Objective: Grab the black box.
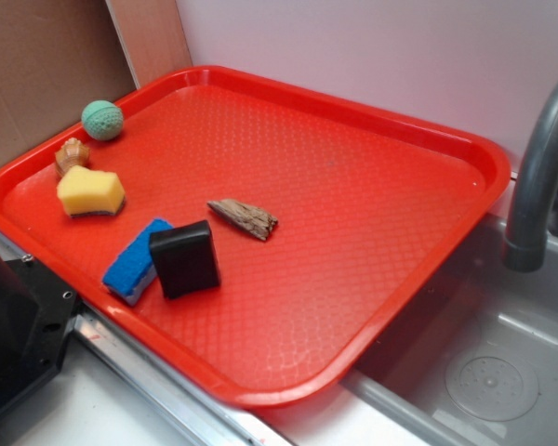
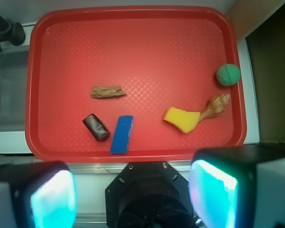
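the gripper (image 2: 133, 199) fills the bottom of the wrist view, its two glowing fingers (image 2: 52, 199) spread wide apart with nothing between them, hanging high over the near edge of the red tray (image 2: 133, 14) and looking straight down. on the tray, the black box (image 1: 184, 258) lies near that same near rim, just beside the blue sponge (image 1: 135, 260), which looks to touch it in the exterior view. a wood piece (image 1: 244, 218) lies further in. the yellow sponge (image 1: 90, 191), shell (image 1: 72, 154) and green ball (image 1: 102, 120) sit close together along one side.
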Available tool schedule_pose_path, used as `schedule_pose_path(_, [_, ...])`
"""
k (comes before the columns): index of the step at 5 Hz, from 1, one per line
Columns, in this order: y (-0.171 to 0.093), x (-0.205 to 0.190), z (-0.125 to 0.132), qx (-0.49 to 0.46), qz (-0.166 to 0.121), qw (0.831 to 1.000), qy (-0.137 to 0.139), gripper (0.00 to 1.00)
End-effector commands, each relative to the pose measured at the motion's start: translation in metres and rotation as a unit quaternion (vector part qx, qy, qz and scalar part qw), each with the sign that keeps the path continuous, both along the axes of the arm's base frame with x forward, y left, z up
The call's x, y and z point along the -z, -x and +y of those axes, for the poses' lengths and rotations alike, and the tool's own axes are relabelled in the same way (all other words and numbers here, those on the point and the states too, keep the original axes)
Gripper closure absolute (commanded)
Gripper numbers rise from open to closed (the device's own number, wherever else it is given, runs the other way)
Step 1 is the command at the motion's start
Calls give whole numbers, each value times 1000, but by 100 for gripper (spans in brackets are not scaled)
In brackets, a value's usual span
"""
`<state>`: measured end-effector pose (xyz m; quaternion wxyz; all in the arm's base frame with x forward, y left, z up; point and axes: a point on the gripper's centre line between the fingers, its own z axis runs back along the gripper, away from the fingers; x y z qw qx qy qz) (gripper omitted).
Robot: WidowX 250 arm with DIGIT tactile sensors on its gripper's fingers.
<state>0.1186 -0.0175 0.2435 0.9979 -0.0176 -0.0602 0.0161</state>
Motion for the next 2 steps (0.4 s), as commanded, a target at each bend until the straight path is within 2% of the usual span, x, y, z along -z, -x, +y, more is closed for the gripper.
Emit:
schedule_pose_path(1, [0, 0, 0, 0, 0, 1000, 0, 0])
schedule_pose_path(2, [-29, 50, -40, 90, 6, 995, 44, 0])
